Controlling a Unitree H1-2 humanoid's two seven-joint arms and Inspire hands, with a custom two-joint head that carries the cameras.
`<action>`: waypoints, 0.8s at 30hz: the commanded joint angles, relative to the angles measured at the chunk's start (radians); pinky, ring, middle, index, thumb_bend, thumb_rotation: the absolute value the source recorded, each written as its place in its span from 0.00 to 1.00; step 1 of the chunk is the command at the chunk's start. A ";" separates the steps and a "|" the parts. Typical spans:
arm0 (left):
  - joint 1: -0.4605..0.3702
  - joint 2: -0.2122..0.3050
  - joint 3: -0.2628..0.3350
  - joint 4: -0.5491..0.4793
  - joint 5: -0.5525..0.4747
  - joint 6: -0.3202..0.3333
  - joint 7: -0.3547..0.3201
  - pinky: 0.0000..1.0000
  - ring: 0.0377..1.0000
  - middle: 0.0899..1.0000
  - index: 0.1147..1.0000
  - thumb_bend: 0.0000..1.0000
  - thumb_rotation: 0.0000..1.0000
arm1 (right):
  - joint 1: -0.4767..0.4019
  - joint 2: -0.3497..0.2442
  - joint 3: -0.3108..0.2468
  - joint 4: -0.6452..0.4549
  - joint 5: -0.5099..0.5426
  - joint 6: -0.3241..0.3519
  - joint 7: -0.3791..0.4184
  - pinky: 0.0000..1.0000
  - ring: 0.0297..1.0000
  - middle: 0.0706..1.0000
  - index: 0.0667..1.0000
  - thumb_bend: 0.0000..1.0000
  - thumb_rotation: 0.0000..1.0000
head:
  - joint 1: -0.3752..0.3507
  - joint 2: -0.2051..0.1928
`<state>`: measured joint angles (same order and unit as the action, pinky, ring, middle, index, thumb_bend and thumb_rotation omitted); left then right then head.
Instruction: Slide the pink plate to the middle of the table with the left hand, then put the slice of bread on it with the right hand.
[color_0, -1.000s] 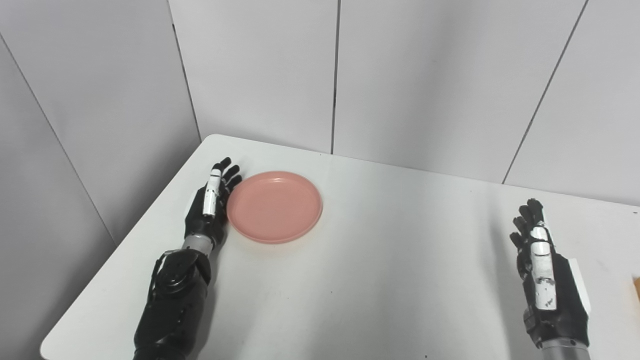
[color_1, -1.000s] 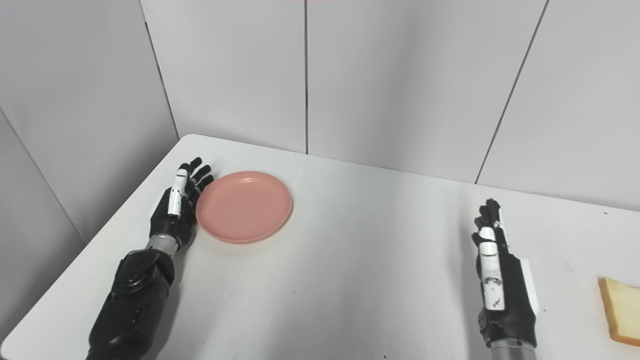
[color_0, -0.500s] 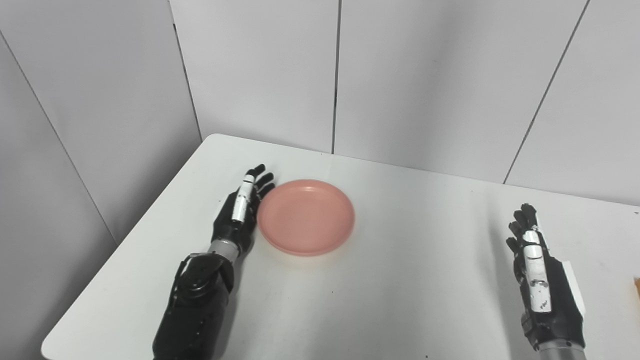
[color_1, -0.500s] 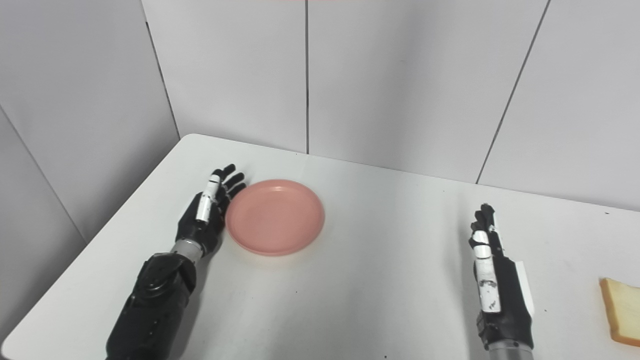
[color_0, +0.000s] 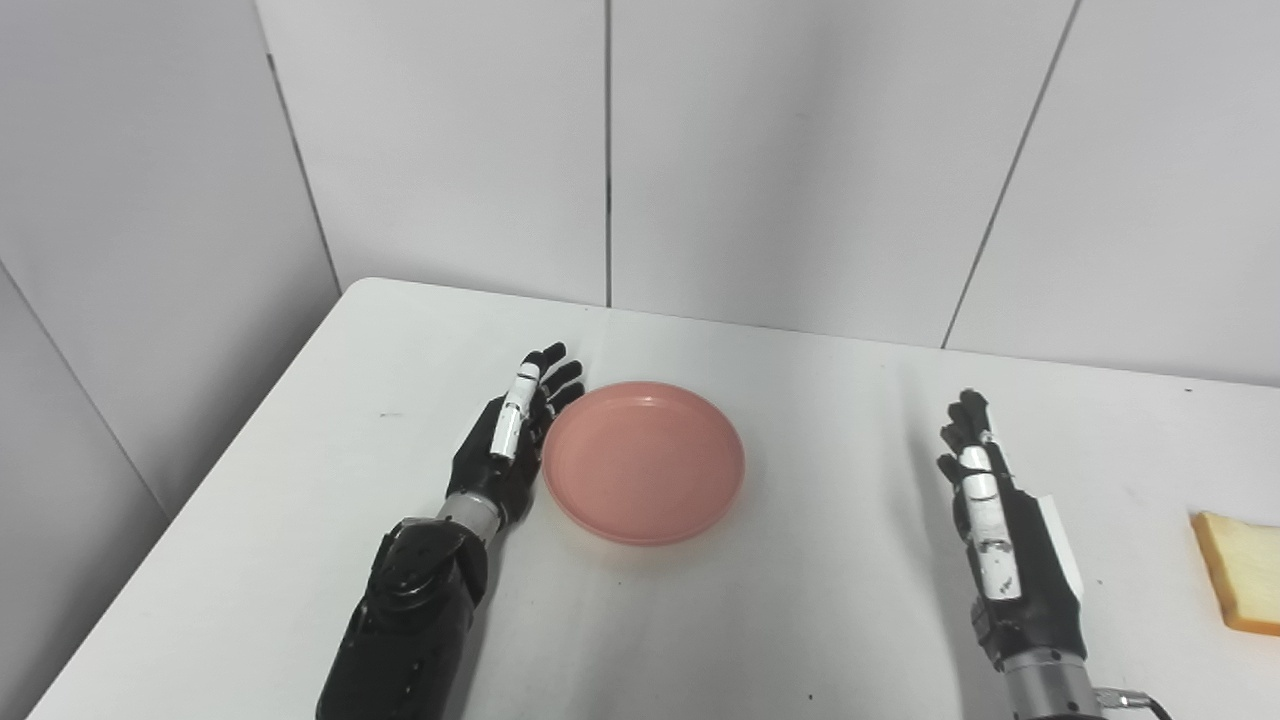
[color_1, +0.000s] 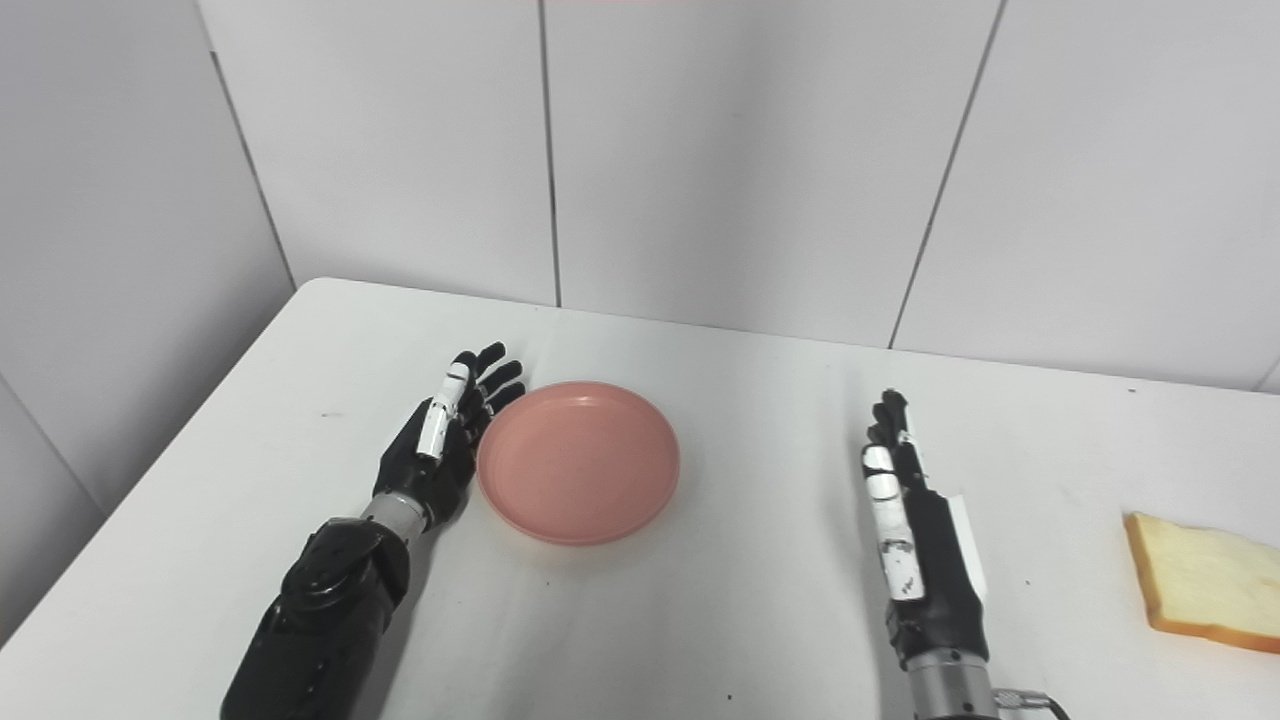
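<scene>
Nearest to me, my two forearms come up from the bottom edge onto the white surface (color_0: 820, 620). My right hand (color_1: 915, 545) stands on its edge, thumb side up, fingers straight and held together, gripping nothing; I can't tell whether it touches the surface beneath it. Well off to its right, close to the right border, the slice of bread (color_1: 1200, 583) lies flat, apart from the hand and from everything else.

A little farther out on the left, my left hand (color_0: 508, 445) is also set on edge with its fingers stretched forward and slightly fanned, empty. Its palm side faces the pink plate (color_0: 645, 462) and sits right against the plate's left rim; from these views it looks like contact, though I can't be sure along the whole length. The plate rests flat, with nothing on it, left of the middle of the surface and between my two hands, nearer the left one.

Beyond that, the surface runs bare to its far edge, where pale wall panels (color_0: 780, 150) with dark vertical seams rise behind it.
</scene>
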<state>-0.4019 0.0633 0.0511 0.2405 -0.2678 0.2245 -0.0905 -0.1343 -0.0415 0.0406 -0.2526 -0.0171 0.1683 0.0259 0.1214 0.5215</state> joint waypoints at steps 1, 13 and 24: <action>-0.037 -0.027 -0.030 -0.003 -0.003 0.024 -0.035 0.94 0.94 0.93 0.92 0.42 1.00 | -0.011 0.013 0.008 -0.020 -0.019 -0.052 -0.009 0.98 1.00 1.00 1.00 0.41 1.00 | -0.018 0.006; -0.032 -0.128 -0.099 0.042 0.024 -0.026 -0.075 0.94 0.94 0.94 0.93 0.41 1.00 | -0.013 0.035 0.016 -0.020 -0.072 -0.047 -0.026 0.93 0.96 0.99 1.00 0.42 1.00 | -0.100 0.028; -0.011 -0.186 -0.114 0.045 0.048 -0.056 -0.062 0.92 0.95 0.96 0.95 0.39 1.00 | -0.012 0.038 0.023 -0.026 -0.114 -0.035 -0.032 0.93 0.97 0.98 0.99 0.43 1.00 | -0.154 0.038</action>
<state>-0.4068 -0.1198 -0.0669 0.2853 -0.2309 0.1890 -0.1594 -0.1330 -0.0073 0.0580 -0.2522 -0.1234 0.1683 0.0005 -0.0337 0.5584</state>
